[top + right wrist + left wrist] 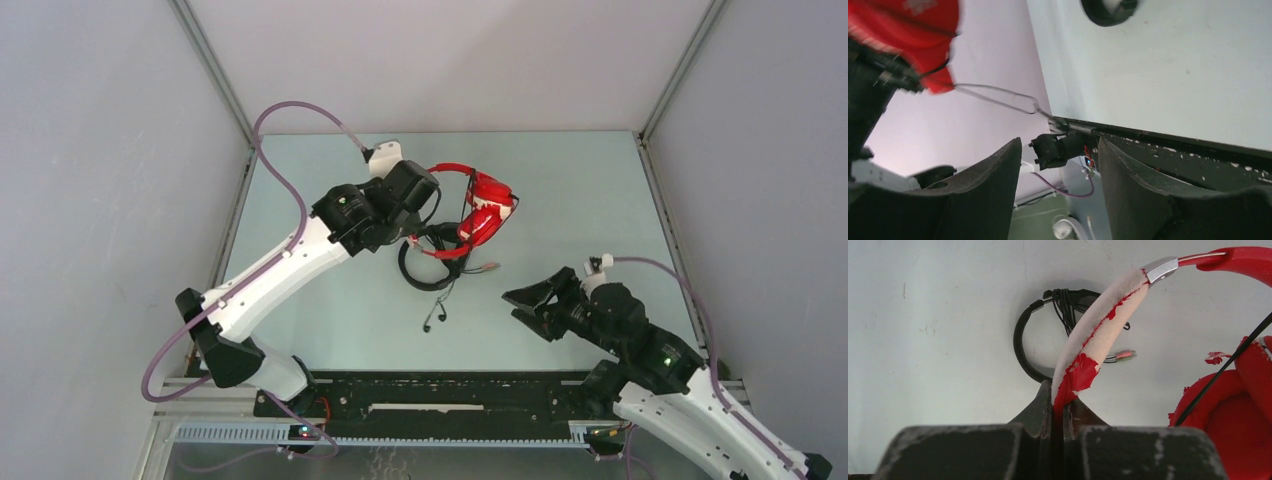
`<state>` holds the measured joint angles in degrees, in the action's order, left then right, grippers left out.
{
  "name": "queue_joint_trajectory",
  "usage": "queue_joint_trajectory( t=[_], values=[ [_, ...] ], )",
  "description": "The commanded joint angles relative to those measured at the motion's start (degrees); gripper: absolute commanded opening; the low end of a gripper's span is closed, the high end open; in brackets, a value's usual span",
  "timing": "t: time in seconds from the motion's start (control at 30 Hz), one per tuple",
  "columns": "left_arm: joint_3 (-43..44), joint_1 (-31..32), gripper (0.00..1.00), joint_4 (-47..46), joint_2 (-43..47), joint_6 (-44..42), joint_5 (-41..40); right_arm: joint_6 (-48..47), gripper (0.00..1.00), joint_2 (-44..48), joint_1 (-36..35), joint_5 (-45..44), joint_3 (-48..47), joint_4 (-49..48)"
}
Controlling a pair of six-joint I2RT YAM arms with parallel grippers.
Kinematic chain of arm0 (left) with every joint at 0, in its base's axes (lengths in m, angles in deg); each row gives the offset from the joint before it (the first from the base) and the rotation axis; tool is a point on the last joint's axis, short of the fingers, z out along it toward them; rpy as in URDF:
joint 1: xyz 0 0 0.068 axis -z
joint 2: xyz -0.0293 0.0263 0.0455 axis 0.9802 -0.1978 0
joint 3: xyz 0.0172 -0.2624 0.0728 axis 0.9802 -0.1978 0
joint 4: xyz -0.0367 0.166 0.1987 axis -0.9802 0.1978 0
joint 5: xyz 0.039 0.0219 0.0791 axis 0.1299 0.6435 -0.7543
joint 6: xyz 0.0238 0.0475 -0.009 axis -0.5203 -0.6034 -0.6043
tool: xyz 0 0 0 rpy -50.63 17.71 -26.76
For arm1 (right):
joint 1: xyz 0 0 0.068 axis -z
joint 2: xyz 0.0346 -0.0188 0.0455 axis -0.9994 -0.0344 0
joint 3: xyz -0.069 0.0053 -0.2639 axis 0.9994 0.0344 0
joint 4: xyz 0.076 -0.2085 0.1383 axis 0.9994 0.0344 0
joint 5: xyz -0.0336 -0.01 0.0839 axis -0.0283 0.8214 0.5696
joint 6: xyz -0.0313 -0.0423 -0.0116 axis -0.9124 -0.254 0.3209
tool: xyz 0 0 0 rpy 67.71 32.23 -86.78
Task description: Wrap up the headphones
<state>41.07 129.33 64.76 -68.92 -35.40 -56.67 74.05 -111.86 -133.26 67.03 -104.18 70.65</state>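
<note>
Now: left gripper (1058, 402) clamped on headphones (487, 212) headband, upper centre of frame. Right gripper (528, 303) spread, empty, lower right. Loose cable (437, 312) trails between, left of it; right arm nearer.

Overhead rear; wrist views close; headphones (480, 225) probably shared

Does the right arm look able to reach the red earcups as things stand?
Probably yes. The right gripper is open, and nothing bulky stands between it and the earcups; the left gripper holds the headband from the other side.
</note>
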Motion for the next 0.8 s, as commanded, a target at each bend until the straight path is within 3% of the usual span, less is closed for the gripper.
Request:
queue_joint_trajectory(
  t=[0.0,0.2,0.4,0.77],
  values=[
    [3.24,-0.97,0.0,-4.86,3.49,-0.11,1.55,21.0,0.66,5.82,1.81,1.56,8.19,-3.43],
    [0.96,-1.08,0.0,-7.75,5.31,-1.37,2.01,39.43,0.64,10.14,1.62,6.74,21.69,-20.76],
    [1.32,-1.08,0.0,-8.23,5.12,-3.26,2.85,43.29,0.65,8.11,1.42,4.17,21.58,-21.13],
    [2.06,-1.08,0.0,-9.05,4.98,-4.53,4.55,47.61,0.65,-4.86,1.62,7.0,25.16,-41.5]
  ],
)
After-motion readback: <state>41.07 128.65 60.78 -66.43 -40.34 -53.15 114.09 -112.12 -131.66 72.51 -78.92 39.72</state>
